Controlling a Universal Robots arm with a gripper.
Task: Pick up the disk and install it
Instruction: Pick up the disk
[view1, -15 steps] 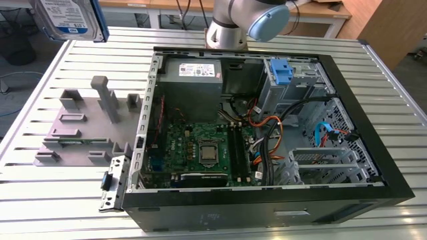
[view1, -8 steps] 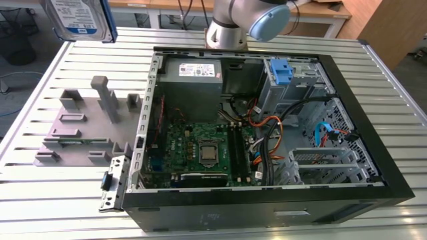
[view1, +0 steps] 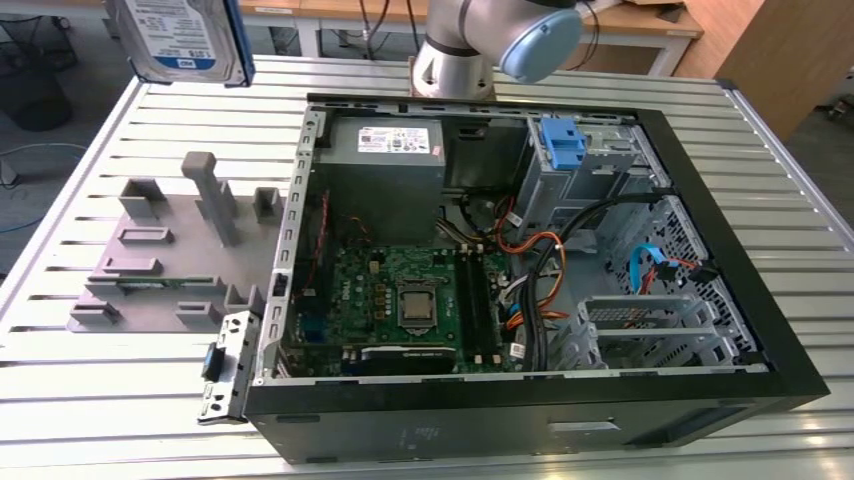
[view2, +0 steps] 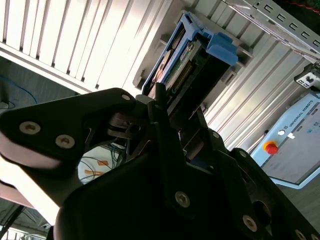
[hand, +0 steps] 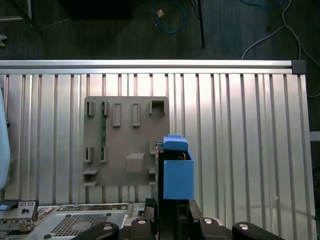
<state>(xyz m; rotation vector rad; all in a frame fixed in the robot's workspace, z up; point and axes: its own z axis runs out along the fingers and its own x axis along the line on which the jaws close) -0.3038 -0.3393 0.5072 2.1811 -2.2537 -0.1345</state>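
- The disk (view1: 180, 40), in the exterior view, hangs high over the slatted table (view1: 107, 400), with its label side to the camera. It is well apart from the open computer case (view1: 534, 400). Inside the case a bare blue bracket (view1: 566, 145) stands at the drive cage, near the power supply (view1: 387, 140). Loose cables (view1: 561, 270) lie close to it.
- In the second wrist view the gripper (view2: 165, 107) is clamped on the disk (view2: 187, 55), which sticks out straight ahead of the fingertips. The grip takes one short end only. I judge that the free end could swing, so any turn of the wrist should be slow.
- In the first wrist view the disk (hand: 177, 172) stands out in front of the gripper (hand: 172, 204), with the tab of the blue caddy at the end farthest from it. Beyond the disk lies a grey fixture board (hand: 125, 140) on the table.
- The step in hand looks like carrying. To do it well, I think the disk must stay above the case wall, with its long sides parallel to the cage and away from the cables.
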